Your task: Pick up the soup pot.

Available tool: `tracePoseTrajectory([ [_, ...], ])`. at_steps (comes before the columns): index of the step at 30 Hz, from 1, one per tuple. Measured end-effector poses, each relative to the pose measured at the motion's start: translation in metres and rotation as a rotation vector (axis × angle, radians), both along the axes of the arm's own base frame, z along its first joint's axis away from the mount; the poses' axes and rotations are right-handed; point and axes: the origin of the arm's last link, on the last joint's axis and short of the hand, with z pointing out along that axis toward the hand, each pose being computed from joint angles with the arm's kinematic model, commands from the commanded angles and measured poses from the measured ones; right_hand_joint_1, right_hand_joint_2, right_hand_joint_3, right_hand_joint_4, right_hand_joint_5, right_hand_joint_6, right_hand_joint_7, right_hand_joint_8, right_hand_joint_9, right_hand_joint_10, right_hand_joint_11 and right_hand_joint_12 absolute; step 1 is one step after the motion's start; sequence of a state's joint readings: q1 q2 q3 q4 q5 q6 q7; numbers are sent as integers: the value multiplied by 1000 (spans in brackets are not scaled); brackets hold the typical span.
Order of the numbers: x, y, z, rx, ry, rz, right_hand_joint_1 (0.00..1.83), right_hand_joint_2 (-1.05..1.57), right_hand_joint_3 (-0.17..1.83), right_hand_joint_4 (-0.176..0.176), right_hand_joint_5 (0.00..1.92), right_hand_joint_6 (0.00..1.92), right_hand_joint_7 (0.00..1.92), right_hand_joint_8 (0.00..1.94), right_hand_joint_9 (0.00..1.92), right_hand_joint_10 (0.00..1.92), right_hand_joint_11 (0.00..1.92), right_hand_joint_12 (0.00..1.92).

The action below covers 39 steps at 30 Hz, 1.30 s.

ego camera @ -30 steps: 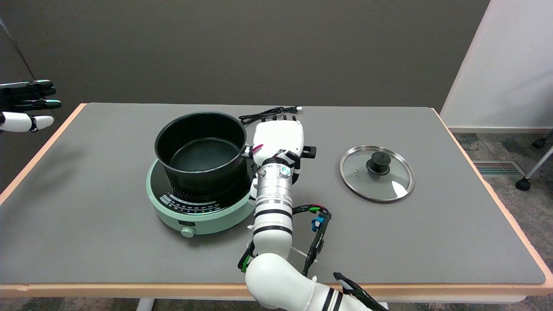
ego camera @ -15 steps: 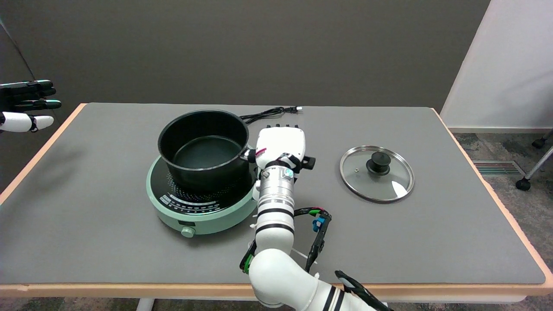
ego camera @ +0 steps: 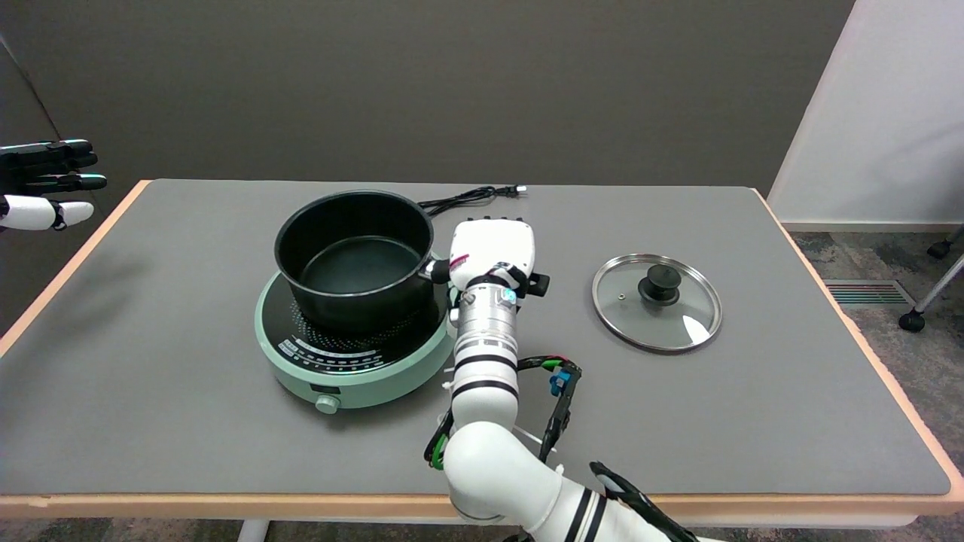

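The black soup pot (ego camera: 350,260) sits on the mint-green induction cooker (ego camera: 350,354), its base over the cooker's dark top. My right hand (ego camera: 493,252) grips the pot's side handle, whose black end sticks out past the hand's right side. The fingers are curled under, out of sight beneath the white back of the hand. The pot has no lid and nothing inside.
A glass lid (ego camera: 657,301) with a black knob lies on the grey table (ego camera: 753,414) to the right. The cooker's black power cord (ego camera: 471,196) trails behind the pot. The idle left hand (ego camera: 45,184) hovers at the far left edge.
The pot has shifted slightly right and back with my right hand on its handle. The arm has swung a little to the right.
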State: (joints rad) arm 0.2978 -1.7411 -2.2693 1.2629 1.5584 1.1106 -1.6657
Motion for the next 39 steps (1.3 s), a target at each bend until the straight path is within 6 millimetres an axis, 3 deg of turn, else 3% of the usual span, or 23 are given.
tracePoseTrajectory([
  [6,4,-2,2,11,3,13,1084,690,1286,-77,1768,1768,1768,1768,1768,1768,1768,1768],
  [9,7,-2,4,13,6,25,921,1054,886,-80,1770,1770,1770,1770,1770,1770,1770,1770],
  [11,9,-2,5,13,8,35,882,1066,830,-79,1771,1771,1771,1771,1771,1771,1771,1771],
  [14,13,-2,7,15,11,52,903,949,925,-79,1779,1779,1779,1779,1779,1779,1779,1779],
  [21,19,1,12,17,9,84,932,1173,636,-79,1780,1780,1780,1780,1780,1780,1780,1780],
  [32,26,15,29,14,0,133,935,1233,718,-79,1771,1771,1771,1771,1771,1771,1771,1771],
  [39,31,30,51,6,0,160,922,1271,726,-79,1769,1769,1769,1769,1769,1769,1769,1769],
])
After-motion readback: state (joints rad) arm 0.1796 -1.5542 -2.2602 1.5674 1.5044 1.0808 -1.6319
